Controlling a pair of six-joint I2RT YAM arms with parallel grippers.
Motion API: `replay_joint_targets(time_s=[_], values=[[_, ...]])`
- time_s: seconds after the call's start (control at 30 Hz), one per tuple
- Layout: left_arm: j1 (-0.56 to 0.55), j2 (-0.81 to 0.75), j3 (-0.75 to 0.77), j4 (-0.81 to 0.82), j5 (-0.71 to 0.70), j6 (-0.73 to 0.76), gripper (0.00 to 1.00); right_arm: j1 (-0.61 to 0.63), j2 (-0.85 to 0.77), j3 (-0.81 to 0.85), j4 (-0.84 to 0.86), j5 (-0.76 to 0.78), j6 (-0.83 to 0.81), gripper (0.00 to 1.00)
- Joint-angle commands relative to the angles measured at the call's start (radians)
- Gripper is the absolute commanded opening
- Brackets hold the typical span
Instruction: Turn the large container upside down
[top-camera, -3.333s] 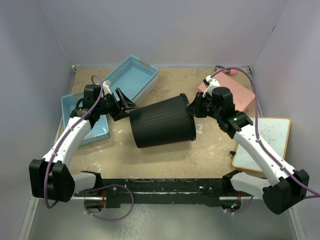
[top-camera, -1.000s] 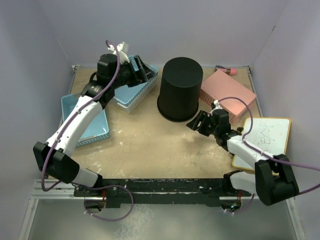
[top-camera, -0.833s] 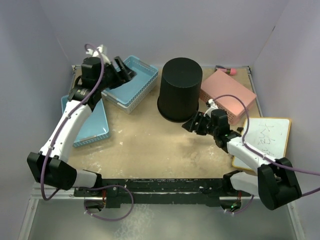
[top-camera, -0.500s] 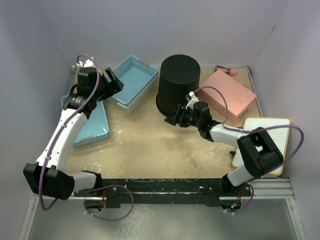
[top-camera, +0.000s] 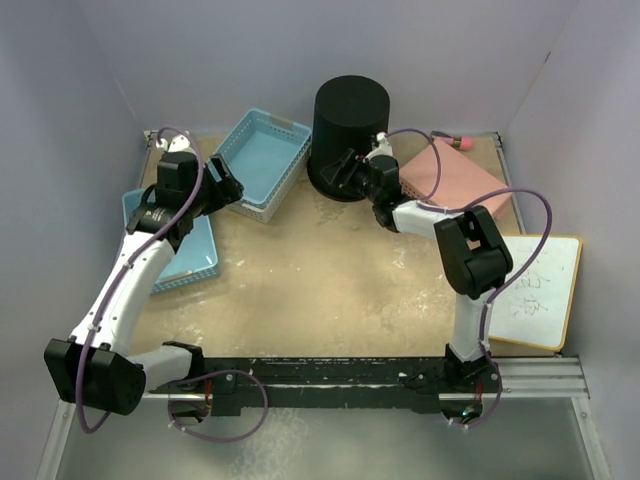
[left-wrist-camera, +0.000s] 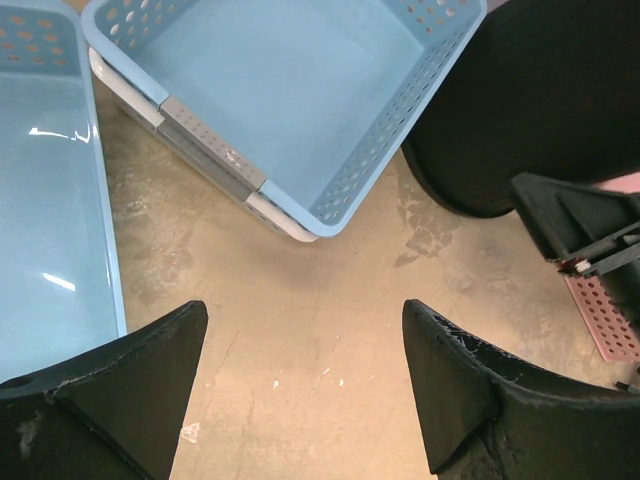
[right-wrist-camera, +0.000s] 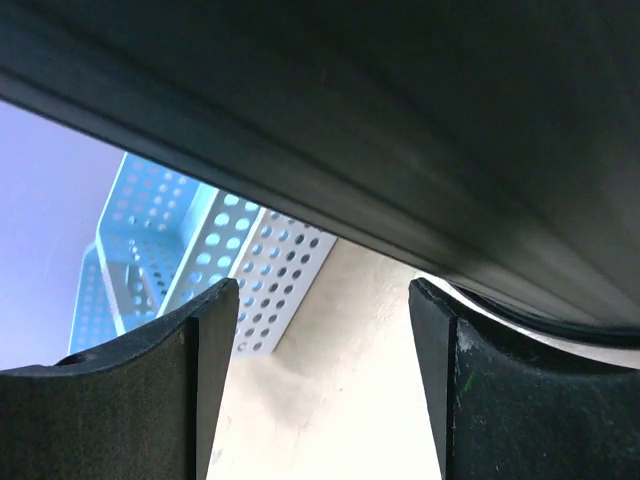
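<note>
Looks basically done: the large container (top-camera: 350, 112) sits mouth-down just ahead of the right gripper (right-wrist-camera: 322, 335), which is spread wide and empty. The left gripper (left-wrist-camera: 300, 345) gapes empty too, off to the container's side.

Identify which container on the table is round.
The tall round black plastic bin, back centre; the blue plastic baskets and pink plastic basket are shallow rectangles.

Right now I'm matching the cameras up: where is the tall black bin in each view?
Top external: black bin at back centre, mouth down.
Left wrist: the bin in the upper right corner.
Right wrist: the bin fills the top, rim slanting across.
Shared landmark: blue basket nearest the bin, beside it in every view.
</note>
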Motion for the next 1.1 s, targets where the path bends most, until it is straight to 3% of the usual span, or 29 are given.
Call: replay_joint_targets(time_s=[0.0,0.23,0.37,0.47,0.6,0.8,0.97,1.07], values=[[-0.001,-0.013,-0.030,0.125,0.012,0.049,0.76,-0.017,-0.020,0.052,-0.029,0.072,-0.008,0.72],[-0.011,0.143,0.047,0.123,0.081,0.068,0.76,-0.032,-0.106,-0.012,-0.050,0.254,-0.108,0.78],[-0.052,0.216,0.091,0.126,0.049,0.104,0.76,-0.052,-0.069,0.085,-0.100,0.274,-0.172,0.78],[-0.074,0.293,0.145,0.104,0.027,0.147,0.76,-0.052,-0.105,0.069,-0.096,0.241,-0.179,0.78],[-0.095,0.387,0.216,0.096,-0.050,0.200,0.76,-0.052,-0.219,-0.073,-0.055,0.230,-0.149,0.78],[-0.145,0.573,0.365,0.067,-0.160,0.294,0.70,-0.051,-0.471,-0.285,-0.153,0.141,-0.160,0.78],[-0.164,0.717,0.473,0.035,-0.124,0.319,0.67,-0.050,-0.689,-0.432,-0.315,0.173,-0.227,0.78],[-0.165,0.776,0.492,0.047,-0.116,0.318,0.60,-0.050,-0.808,-0.495,-0.402,0.209,-0.243,0.79]])
